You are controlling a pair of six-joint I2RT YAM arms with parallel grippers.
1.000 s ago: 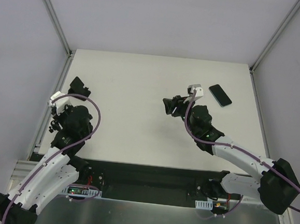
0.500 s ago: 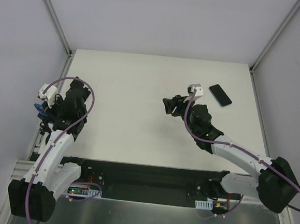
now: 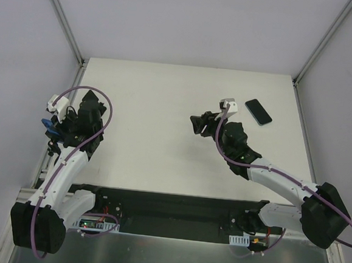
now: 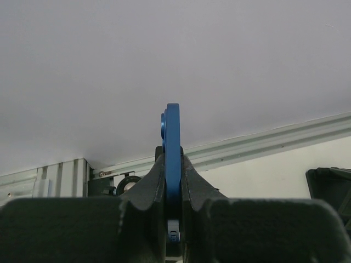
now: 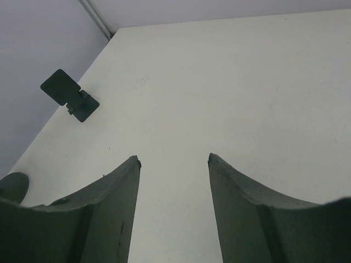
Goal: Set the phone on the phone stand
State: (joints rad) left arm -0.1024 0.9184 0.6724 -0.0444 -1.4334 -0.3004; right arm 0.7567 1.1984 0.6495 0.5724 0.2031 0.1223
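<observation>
The phone (image 3: 258,112) is a thin glossy black slab lying flat at the table's far right, by itself. My right gripper (image 3: 200,124) is open and empty over the middle of the table, left of the phone; its jaws (image 5: 174,160) stand wide apart above bare tabletop. My left gripper (image 3: 49,127) is at the table's left edge, shut on a thin blue flat piece (image 4: 173,148) that stands edge-on between the jaws. No phone stand with a disc base and stem shows in any view.
A blocky matte black hinged piece (image 5: 69,94) lies near the left edge, partly under my left arm in the top view (image 3: 93,102); it also shows in the left wrist view (image 4: 329,186). A metal rail (image 4: 274,141) and grey walls border the table.
My left arm has shifted only slightly at the table's left edge, and the blue piece is still in its gripper. The right arm has barely moved. The phone has not moved.
</observation>
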